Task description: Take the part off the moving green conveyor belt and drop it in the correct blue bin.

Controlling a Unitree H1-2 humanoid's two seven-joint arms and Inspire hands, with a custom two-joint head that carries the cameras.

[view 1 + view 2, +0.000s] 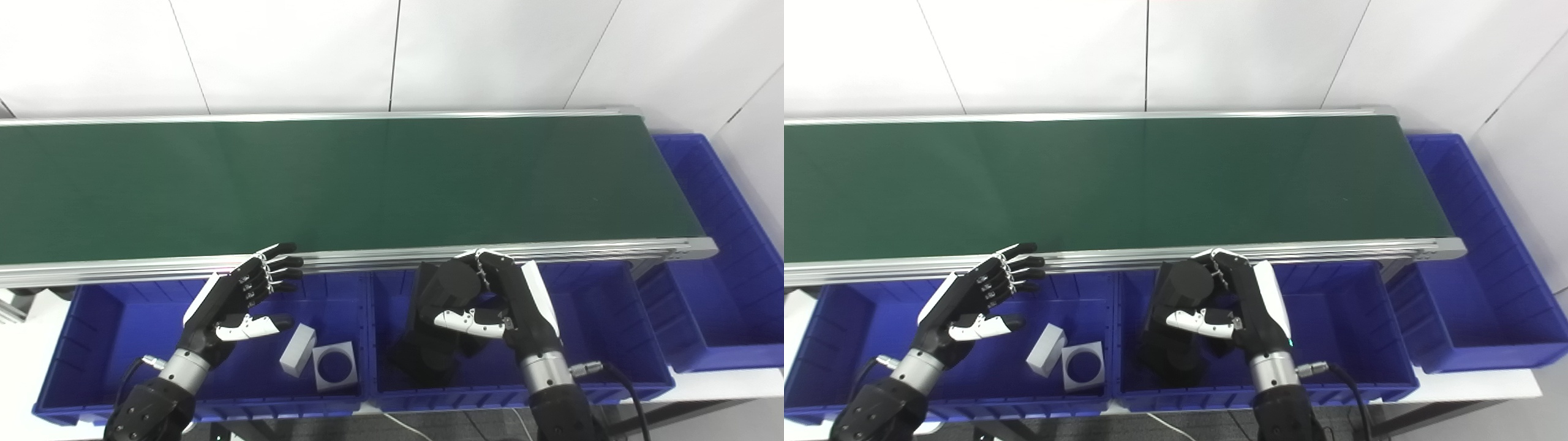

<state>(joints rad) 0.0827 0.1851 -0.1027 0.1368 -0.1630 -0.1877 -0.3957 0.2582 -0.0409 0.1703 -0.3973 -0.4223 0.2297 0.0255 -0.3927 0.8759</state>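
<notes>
Before the belt [343,184]: two bins side by side, left bin [92,343] holding two blocks [318,361], middle bin [600,343] holding dark parts [429,355]. Past belt's right end: third bin [729,275].

right robot hand [1240,306] clasping black part [1185,285], over middle blue bin [1335,318]

You see a matt, smooth dark green conveyor belt [367,184] framed by brushed silvery metal rails [380,258]. The ribbed blue plastic bins [723,294] show a slight sheen. Your black-and-white hard-shelled right hand [490,300] has a metallic wrist collar; the black part [456,288] in it looks matt. The pale grey blocks [318,358] appear smooth.
</notes>
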